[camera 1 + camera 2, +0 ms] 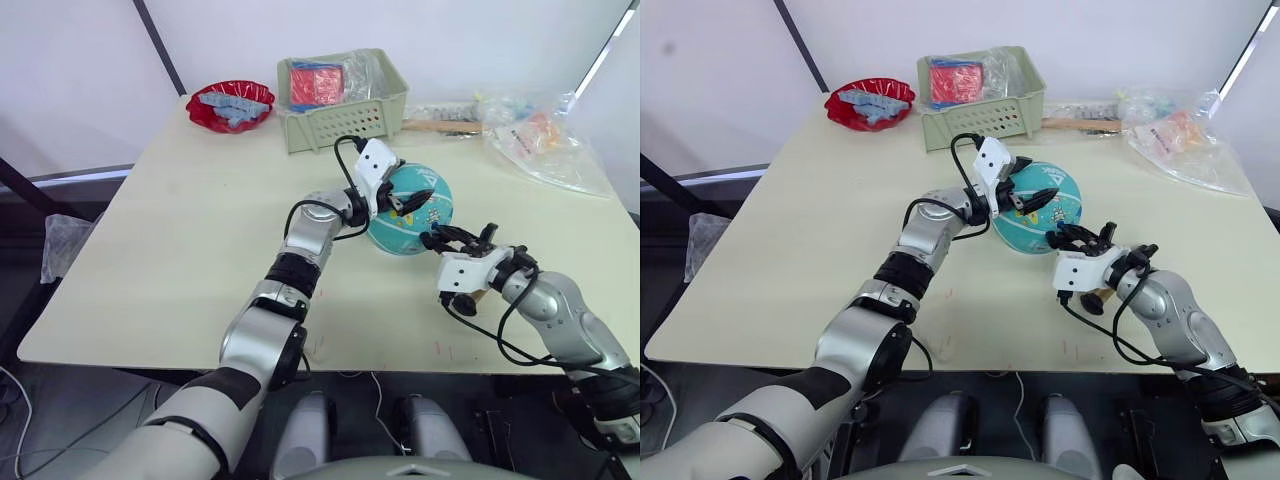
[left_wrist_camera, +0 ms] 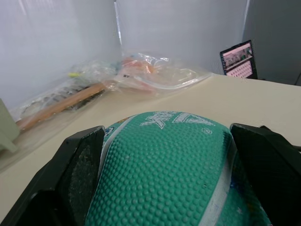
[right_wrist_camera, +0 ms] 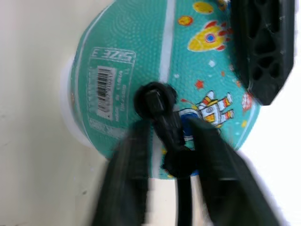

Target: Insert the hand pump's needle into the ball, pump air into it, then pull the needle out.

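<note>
Ball (image 3: pixel 141 56) sticker (image 3: pixel 106 89): barcode, with small print too fine to read.
Ball, box above the sticker: mirrored characters, possibly "SIZE"; uncertain.
Elsewhere: nothing legible.

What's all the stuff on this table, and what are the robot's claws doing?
ball: one, teal with cartoon prints and a barcode sticker, mid-table.
needle: one, black fitting on a thin black hose, its tip pressed to the ball beside the barcode sticker.
bowl: one, red, holding blue-grey bits, far left of the table.
basket: one, pale green, holding a red packet in plastic, at the far edge.
wooden-handled tool: one, in clear wrap, right of the basket.
plastic bags: a clear heap with orange contents, far right corner.
table: one, cream.
left claw: black fingers either side of the ball, steadying it.
right claw: black fingers closing on the needle's fitting.
</note>
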Robot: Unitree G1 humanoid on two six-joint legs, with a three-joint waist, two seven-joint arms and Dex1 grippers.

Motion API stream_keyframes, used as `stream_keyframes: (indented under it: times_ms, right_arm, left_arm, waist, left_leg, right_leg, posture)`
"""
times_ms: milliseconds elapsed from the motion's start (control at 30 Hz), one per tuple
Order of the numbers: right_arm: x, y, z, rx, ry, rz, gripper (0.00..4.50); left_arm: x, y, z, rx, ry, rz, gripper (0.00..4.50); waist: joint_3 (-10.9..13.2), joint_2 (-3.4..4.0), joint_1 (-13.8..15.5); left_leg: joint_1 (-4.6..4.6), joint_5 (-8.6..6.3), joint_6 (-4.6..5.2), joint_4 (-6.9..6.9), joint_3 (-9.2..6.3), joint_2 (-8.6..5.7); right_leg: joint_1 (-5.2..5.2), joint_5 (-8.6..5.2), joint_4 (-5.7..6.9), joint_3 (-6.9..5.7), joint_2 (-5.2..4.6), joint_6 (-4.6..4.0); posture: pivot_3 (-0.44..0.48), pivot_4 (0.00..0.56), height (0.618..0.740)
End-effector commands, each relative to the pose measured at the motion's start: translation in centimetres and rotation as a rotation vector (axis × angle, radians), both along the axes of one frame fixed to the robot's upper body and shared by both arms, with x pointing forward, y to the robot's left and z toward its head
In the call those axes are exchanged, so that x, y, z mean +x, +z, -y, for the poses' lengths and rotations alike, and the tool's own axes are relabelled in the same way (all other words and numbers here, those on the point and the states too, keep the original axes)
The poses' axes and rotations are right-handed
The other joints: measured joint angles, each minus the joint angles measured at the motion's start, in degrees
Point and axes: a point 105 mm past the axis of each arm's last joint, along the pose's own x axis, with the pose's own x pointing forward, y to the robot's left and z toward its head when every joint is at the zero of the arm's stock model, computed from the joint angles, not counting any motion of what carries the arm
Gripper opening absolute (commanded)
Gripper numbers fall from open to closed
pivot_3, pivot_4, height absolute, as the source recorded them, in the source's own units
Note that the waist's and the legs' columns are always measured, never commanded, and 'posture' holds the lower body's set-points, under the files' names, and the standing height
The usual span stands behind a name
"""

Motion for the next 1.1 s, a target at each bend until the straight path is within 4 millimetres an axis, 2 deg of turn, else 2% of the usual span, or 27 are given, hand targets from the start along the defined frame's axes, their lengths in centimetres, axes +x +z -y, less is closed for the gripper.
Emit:
stream_keyframes:
  times_ms: [33,133,233,400,567,733,900,1100]
  right_arm:
    - [0.0,1.4,-0.5,0.03,0.019,0.053,0.05]
    - [-0.1,1.2,-0.6,0.076,0.008,0.031,0.05]
    - [-0.2,1.0,-0.6,0.191,-0.023,-0.016,0.05]
    - [-0.3,0.7,-0.5,0.439,-0.079,-0.109,0.05]
    - [-0.4,1.1,-0.4,0.792,-0.109,-0.188,0.05]
    - [-0.6,1.5,-1.0,1.008,-0.098,-0.234,0.05]
    - [-1.1,1.7,-1.4,1.031,-0.066,-0.207,0.05]
    - [-2.0,0.9,-1.4,0.991,-0.055,-0.182,0.05]
  left_arm:
    - [-0.1,-1.9,0.1,0.033,0.008,-0.057,4.5]
    - [-0.1,-2.0,0.1,0.031,0.013,-0.059,4.5]
    - [-0.2,-2.1,0.2,0.029,0.015,-0.059,4.5]
    - [-0.5,-2.5,0.5,0.02,0.018,-0.066,4.5]
    - [-0.4,-2.7,0.2,0.017,0.044,-0.067,4.5]
    - [-0.3,-3.0,0.2,0.019,0.065,-0.067,4.5]
    - [-0.5,-4.4,0.5,0.041,0.109,-0.077,4.5]
    - [-0.8,-6.3,1.0,0.084,0.15,-0.09,4.5]
  waist:
    - [0.0,0.0,0.0]
    - [0.0,0.0,-0.1]
    - [0.0,-0.01,-0.1]
    - [0.0,0.0,-0.1]
    - [0.0,0.0,-0.1]
    - [0.0,-0.01,-0.1]
    - [0.0,-0.01,0.1]
    - [0.0,0.01,0.4]
  left_leg:
    - [0.02,0.0,0.0,0.0,0.0,0.01]
    - [0.02,0.0,0.0,0.0,0.0,0.01]
    - [0.03,0.0,0.0,-0.01,-0.01,0.01]
    - [0.16,0.0,0.0,-0.01,-0.01,0.02]
    - [0.17,0.0,0.0,-0.05,-0.03,0.03]
    - [0.17,0.0,0.0,-0.05,-0.04,0.03]
    - [0.15,-0.01,0.01,-0.05,-0.04,0.03]
    - [0.15,0.0,0.0,-0.05,-0.06,0.02]
  right_leg:
    - [0.01,0.0,0.0,0.0,0.0,0.0]
    - [0.01,0.0,0.0,0.0,0.01,0.0]
    - [0.01,0.0,0.0,0.0,0.01,0.0]
    - [0.15,0.0,0.01,0.0,0.01,-0.01]
    - [0.17,0.0,0.01,-0.02,0.02,-0.01]
    - [0.16,0.0,0.01,-0.02,0.02,-0.01]
    - [0.16,-0.01,0.0,-0.03,0.02,-0.01]
    - [0.17,-0.01,-0.01,-0.04,0.01,0.0]
  posture:
    - [0.0,0.15,0.735]
    - [0.0,0.15,0.735]
    - [0.0,0.15,0.735]
    - [0.0,0.15,0.735]
    - [0.0,0.15,0.735]
    - [0.0,0.15,0.735]
    - [0.0,0.15,0.735]
    - [0.0,0.15,0.735]
